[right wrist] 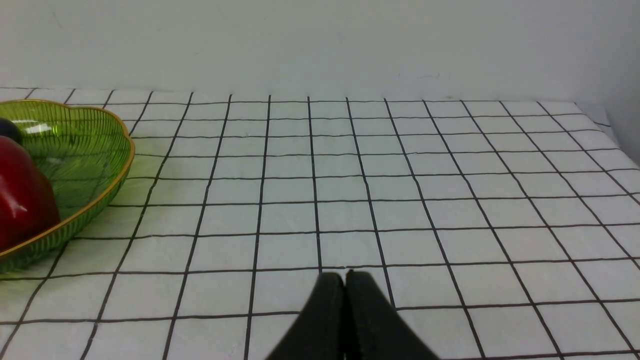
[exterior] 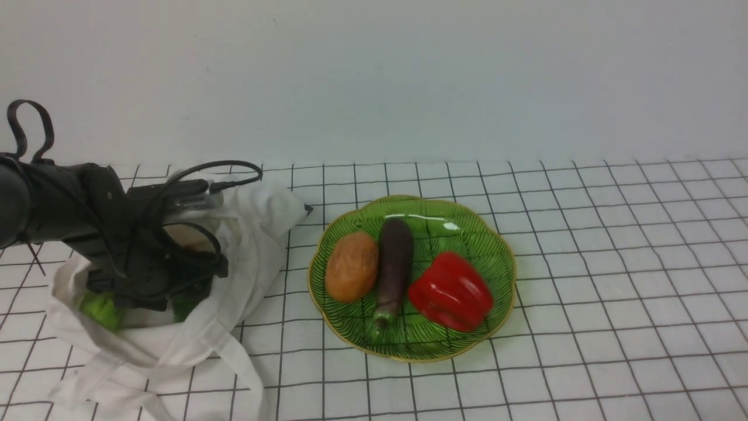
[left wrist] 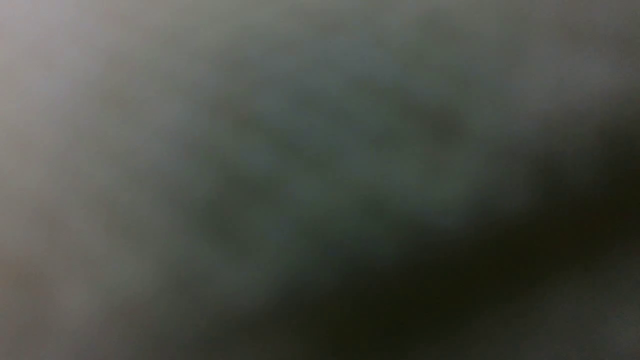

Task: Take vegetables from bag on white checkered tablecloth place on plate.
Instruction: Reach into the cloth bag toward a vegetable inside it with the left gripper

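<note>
The soft off-white cloth bag point(exterior: 257, 234), rumpled, with flat fabric straps trailing in front, sits at the left on the white tablecloth checkered with thin black lines point(exterior: 584, 304). Within its open mouth show a bright green, lumpy vegetable point(exterior: 102, 311) and a darker green piece point(exterior: 186, 305), partly hidden by the black left gripper point(exterior: 158, 292). The gripper reaches down into the bag; whether its claw is spread or pinching something, I cannot tell, and the left wrist view is only a dark blur.

To the right of the bag, apart from it, lies the glossy translucent green plate point(exterior: 421, 351) with a scalloped gold rim and leaf-vein lines. It holds a smooth orange-brown, oblong vegetable point(exterior: 352, 266), a long dark purple eggplant point(exterior: 395, 257) with its green-tipped end toward the camera, and a shiny red bell pepper point(exterior: 451, 291) on its side. The black right gripper point(right wrist: 345, 280) has its tips pressed together above the tablecloth.
</note>
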{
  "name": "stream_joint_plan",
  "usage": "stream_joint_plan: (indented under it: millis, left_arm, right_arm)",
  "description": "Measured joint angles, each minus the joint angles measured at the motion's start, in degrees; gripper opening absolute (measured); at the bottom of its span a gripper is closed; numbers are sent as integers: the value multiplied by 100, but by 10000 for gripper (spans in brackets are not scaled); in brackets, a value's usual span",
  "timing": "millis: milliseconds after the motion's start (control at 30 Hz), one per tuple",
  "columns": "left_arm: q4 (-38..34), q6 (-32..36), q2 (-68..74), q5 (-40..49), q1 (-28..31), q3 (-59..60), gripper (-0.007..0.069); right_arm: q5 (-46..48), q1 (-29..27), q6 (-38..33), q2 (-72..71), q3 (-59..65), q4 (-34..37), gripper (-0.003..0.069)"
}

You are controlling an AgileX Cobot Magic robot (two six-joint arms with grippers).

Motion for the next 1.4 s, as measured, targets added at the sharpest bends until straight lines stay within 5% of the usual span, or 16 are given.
stream_joint_plan:
  millis: [67,133,233,933,1400]
  left_arm:
    - [39,0,0,0,0,-2,316]
    - [115,0,0,59,0,-36,111]
    - [182,0,-35,355,0,-65,18]
    - [342,118,-2185,2996,0,-91,-8]
    - [-220,316,-3819,2817,0,-91,-8]
  right_arm:
    - [0,0,0,0,0,0,-16]
    - [0,0,0,0,0,0,-16]
    - [0,0,0,0,0,0,-16]
    - [0,0,0,0,0,0,-16]
    - [0,0,0,0,0,0,-16]
